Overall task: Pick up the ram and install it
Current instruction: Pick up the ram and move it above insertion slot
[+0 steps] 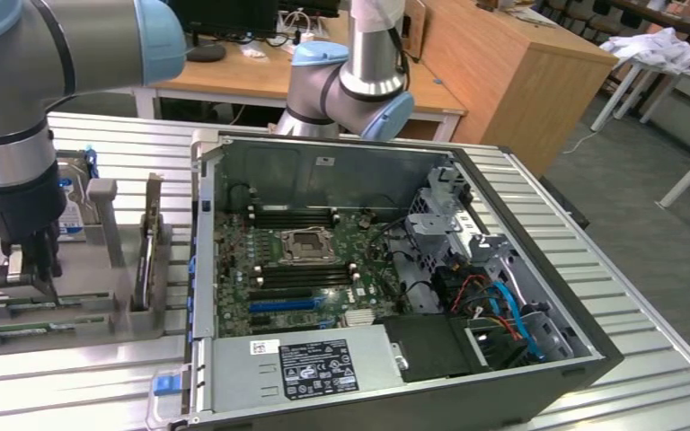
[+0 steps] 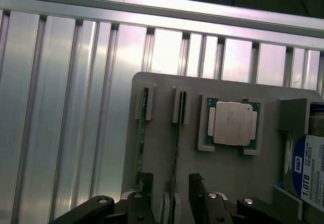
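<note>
Hangs low over the gray holder (image 1: 93, 319) at the exterior view's left, fingers (image 1: 33, 269) part open and gripping nothing. Straddles the ram (image 2: 175, 133), one finger on each side, with no contact to be made out in the wrist view. Between those fingers, then: the ram, on edge in its narrow slot in the holder, not yet lifted. Just beside it, in a parallel slot, a second stick (image 2: 142, 138), its near end passing under one finger. Next along in the holder, the CPU (image 2: 232, 123), flat in a square pocket; beyond that, at the holder's far side, the hard drive (image 2: 309, 173). Beside the holder on the slatted desk (image 1: 118, 135), the open case (image 1: 321, 166), with the motherboard (image 1: 309, 260) lying bare inside, long black memory slots on either side of its socket.
</note>
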### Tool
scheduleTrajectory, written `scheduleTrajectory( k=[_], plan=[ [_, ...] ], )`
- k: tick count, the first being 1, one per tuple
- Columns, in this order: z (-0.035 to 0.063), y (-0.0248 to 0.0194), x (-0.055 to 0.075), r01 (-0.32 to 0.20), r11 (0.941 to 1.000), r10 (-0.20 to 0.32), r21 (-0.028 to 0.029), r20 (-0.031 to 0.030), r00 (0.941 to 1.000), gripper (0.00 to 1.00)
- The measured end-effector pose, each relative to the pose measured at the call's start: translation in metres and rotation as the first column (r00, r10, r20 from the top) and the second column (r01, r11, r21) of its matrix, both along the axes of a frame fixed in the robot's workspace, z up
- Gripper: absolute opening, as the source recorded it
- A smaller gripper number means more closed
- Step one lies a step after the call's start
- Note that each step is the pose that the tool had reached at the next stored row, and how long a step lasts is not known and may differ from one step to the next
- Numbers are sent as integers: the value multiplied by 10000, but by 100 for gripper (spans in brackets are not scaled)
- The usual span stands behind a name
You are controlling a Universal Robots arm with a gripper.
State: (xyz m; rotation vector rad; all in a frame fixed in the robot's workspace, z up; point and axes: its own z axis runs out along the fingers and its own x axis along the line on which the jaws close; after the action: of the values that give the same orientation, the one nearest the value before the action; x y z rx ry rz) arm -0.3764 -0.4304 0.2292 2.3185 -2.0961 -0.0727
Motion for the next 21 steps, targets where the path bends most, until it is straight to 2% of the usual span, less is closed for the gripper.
scheduleTrajectory(
  k=[14,17,21],
  plan=[
    [0,-183,-18,2,10000,-2,1,0,10000,42],
    [1,-206,-22,3,10000,-3,0,-1,10000,42],
    [0,-209,-22,3,10000,-3,0,0,10000,42]
  ],
)
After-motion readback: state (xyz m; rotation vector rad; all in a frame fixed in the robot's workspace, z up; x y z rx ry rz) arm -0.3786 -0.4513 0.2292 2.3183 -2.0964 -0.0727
